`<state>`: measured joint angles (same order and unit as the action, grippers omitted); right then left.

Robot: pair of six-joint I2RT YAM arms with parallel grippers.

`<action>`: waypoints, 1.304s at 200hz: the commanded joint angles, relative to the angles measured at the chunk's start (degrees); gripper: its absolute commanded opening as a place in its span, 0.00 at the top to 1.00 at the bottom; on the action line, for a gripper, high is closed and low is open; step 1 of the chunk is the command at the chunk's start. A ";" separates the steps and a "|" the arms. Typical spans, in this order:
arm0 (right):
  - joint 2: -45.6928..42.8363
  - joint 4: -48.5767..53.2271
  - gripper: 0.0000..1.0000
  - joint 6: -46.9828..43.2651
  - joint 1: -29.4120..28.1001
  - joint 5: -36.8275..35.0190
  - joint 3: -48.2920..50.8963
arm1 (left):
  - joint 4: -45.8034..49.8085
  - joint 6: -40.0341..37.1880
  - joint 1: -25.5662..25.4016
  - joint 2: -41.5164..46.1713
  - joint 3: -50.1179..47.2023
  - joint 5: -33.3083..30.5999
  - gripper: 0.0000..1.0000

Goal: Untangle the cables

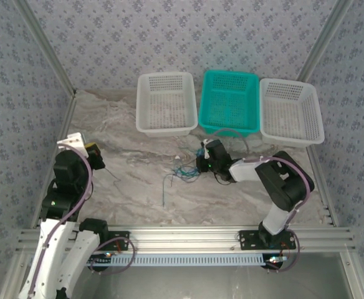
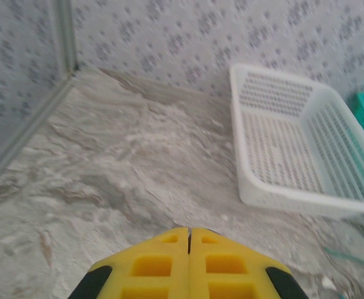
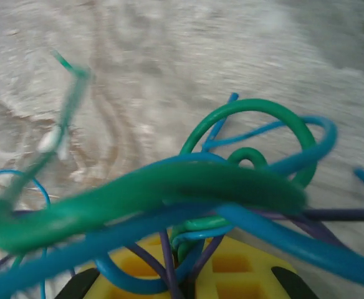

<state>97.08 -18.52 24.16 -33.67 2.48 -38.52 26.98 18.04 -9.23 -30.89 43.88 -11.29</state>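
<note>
Closest to the bases, one loose blue strand trails toward the rail, off the cables. The main knot sits mid-desk, a bit right of centre. The right jaws are touching its right side. In the right wrist view they look pinched on a few purple and green strands that run down between the yellow pads, with blue and green loops piled on top.

So the tangle lies left of those jaws, its long axis roughly left-right, and the right arm is way nearer. The left jaws are pressed together on nothing I can see, well apart at the left edge.

Which strand crosses which is a blur up close and hair-thin from above. There's a thin dark line by the left jaws — can't tell if it's a cable. At the back, a teal basket sits between two white ones.
</note>
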 commanded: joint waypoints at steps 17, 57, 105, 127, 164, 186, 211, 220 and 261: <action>-6.77 9.53 0.86 3.50 2.76 -8.38 6.69 | -0.19 -2.04 6.75 -1.94 7.20 -0.05 1.00; -12.12 11.79 0.84 0.92 1.11 -8.02 6.72 | -13.44 1.50 8.37 -8.19 9.08 27.48 1.00; -15.72 13.57 0.84 1.14 0.79 -7.87 6.58 | -20.68 0.98 1.22 -17.71 20.90 31.75 1.00; -16.77 13.92 0.84 1.12 0.66 -7.82 6.63 | -22.66 -0.42 -2.31 -24.88 27.83 31.55 1.00; -18.77 14.81 0.84 1.81 0.48 -7.24 6.37 | -25.76 -2.87 -6.67 -40.27 38.02 28.50 1.00; -21.25 15.52 0.84 2.29 0.11 -7.37 6.50 | -27.27 -4.05 -7.97 -50.33 43.98 26.53 1.00; -24.63 15.83 0.84 2.03 -0.68 -8.88 7.40 | -27.48 -4.37 -8.34 -62.55 51.38 26.12 1.00; -25.57 16.07 0.84 1.88 -0.78 -9.44 7.65 | -27.00 -4.47 -8.34 -66.99 53.96 26.38 1.00; -28.74 18.12 0.83 1.53 -1.05 -10.21 8.10 | -23.27 -6.07 -8.97 -78.42 58.07 20.94 0.83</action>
<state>70.50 -3.25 25.96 -34.28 -5.67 -31.18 1.74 14.06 -17.43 -107.48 99.61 14.20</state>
